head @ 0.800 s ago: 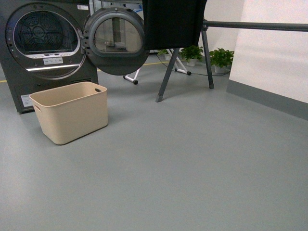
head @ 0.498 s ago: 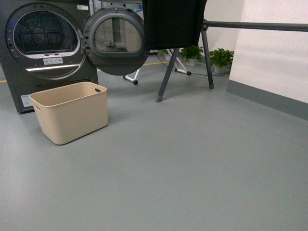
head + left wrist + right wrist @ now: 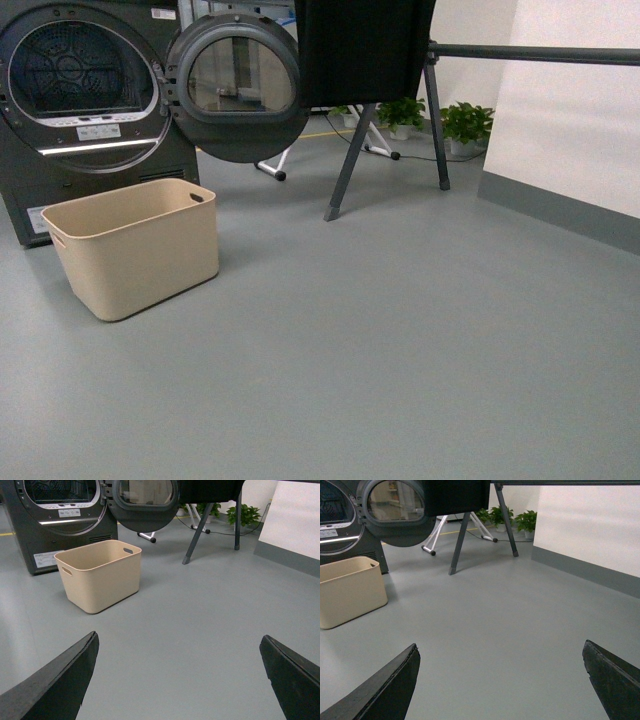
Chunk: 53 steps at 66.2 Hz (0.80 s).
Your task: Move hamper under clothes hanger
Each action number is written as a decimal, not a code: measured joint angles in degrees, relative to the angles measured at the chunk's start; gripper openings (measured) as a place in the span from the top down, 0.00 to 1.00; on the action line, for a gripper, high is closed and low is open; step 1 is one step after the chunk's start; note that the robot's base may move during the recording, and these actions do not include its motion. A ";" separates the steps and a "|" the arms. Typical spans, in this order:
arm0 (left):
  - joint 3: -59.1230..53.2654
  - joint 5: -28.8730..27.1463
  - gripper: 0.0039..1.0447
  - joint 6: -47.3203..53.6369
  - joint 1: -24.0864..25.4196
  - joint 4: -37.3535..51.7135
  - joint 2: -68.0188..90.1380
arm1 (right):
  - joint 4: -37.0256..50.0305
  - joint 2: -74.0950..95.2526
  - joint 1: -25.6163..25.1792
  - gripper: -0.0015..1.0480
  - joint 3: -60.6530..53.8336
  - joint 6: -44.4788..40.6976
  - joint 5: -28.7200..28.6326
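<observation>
The beige plastic hamper [image 3: 135,250] stands upright on the floor just in front of the dryer [image 3: 60,170], while the dark grey clothes hanger [image 3: 540,52], a long bar on slanted legs, stands to the dryer's right, well apart from it.

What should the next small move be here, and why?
Probably drive closer to the hamper, bearing left. It stands before the dryer, far from the open left gripper and right gripper, which hold nothing. The hanger stands off to its right, so the hamper must be reached first.
</observation>
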 joint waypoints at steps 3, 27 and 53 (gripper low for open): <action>0.00 0.00 0.06 0.00 0.00 0.00 0.00 | 0.00 0.00 0.00 0.08 0.00 0.00 0.00; 0.00 -0.02 0.06 0.00 0.00 -0.02 0.26 | -0.04 0.13 0.00 0.08 0.00 0.00 0.09; 0.00 -0.02 0.06 0.02 0.00 0.00 0.02 | -0.02 0.00 0.02 0.08 0.00 0.00 0.00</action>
